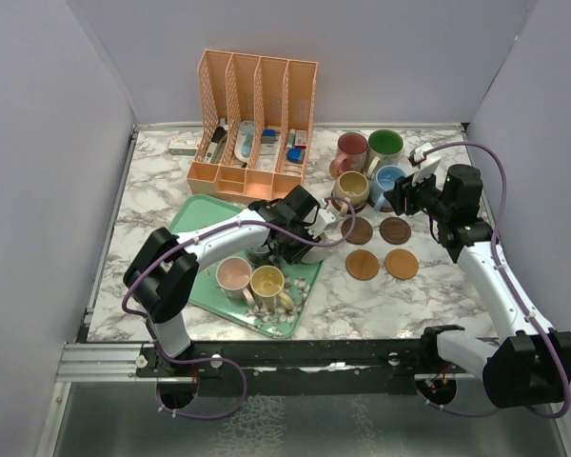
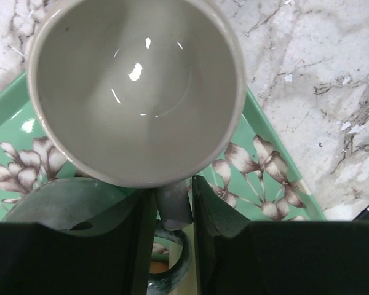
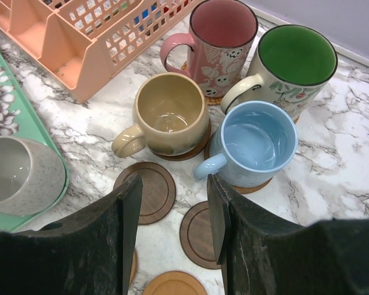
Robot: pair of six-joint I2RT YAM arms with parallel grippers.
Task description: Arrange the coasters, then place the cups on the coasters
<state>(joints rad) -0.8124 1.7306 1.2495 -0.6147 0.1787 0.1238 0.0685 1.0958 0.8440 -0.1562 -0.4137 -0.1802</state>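
top view / tray [image 1: 192,221]: green, on the marble tabletop [image 1: 152,190].
top view / left gripper [image 1: 303,243]: at the tray's right edge, on the grey cup [image 1: 316,253]; its grip cannot be told from here.
top view / pink-lined cup [image 1: 233,274], yellow cup [image 1: 266,283]: upright on the tray's near end.
top view / bare coasters [image 1: 363,264]: four in a square, right of the tray.
top view / right gripper [image 1: 404,195]: right of the tray, beyond the bare coasters.
left wrist / grey cup [image 2: 135,86]: upright, at the tray's [image 2: 264,184] rim.
left wrist / left gripper [image 2: 173,246]: pinching the grey cup's handle, fingers [image 2: 218,246] pressed on either side.
right wrist / right gripper [image 3: 175,227]: jaws spread, nothing between them, above the bare coasters [image 3: 149,190].
right wrist / tan cup [image 3: 169,114], blue cup [image 3: 258,138]: right of the tray [image 3: 0,92], each on a coaster.
right wrist / pink cup [image 3: 224,37], green cup [image 3: 298,55]: just behind those two.
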